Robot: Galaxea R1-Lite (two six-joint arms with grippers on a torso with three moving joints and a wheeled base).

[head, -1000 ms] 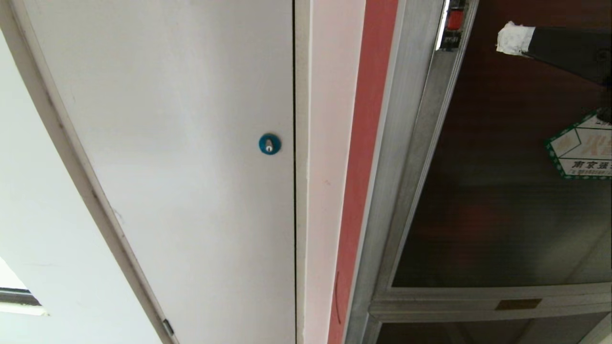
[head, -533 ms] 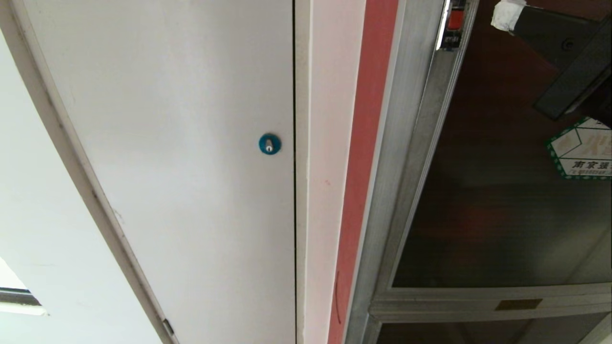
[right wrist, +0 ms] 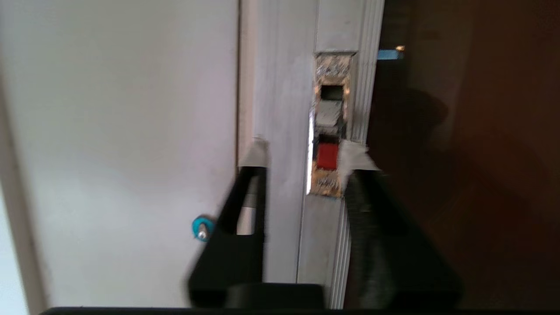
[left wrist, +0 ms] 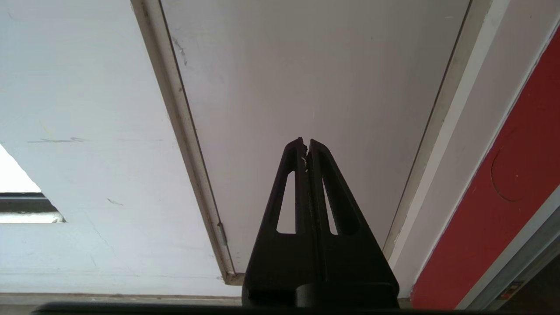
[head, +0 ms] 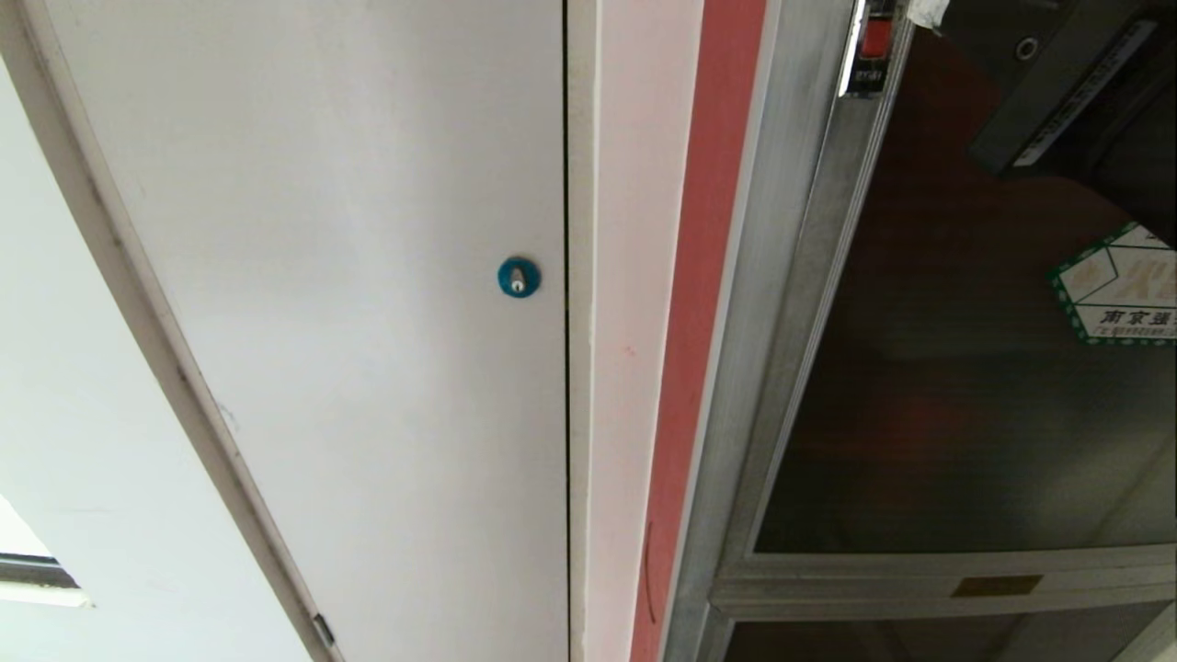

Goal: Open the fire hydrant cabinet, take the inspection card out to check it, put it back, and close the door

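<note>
A: Wall fittings, listed left to right from the blue lock?

B: Left of the blue lock (head: 519, 277): plain white wall (head: 55, 441), then the white-grey panel (head: 349, 276) that carries the lock near its right edge. Right of the lock: a pale strip, a red strip (head: 699, 322), then the silver frame of the fire hydrant cabinet (head: 763, 322).

A: The door?

B: The door (head: 947, 414), dark tinted glass, lies right of the lock and looks shut in its frame. Its small red latch (head: 875, 37) sits high on the frame edge; the green-bordered hexagonal sticker (head: 1117, 290) is farthest right. The inspection card is not visible.

A: Grippers?

B: The left gripper (left wrist: 307, 144) hangs before the white-grey panel, below the lock, fingers pressed together, empty. The right gripper (right wrist: 308, 155) is up and right of the lock, fingers parted with the latch (right wrist: 327, 156) in the gap between the white-taped tips, holding nothing. Whether they touch the frame, I cannot tell.
</note>
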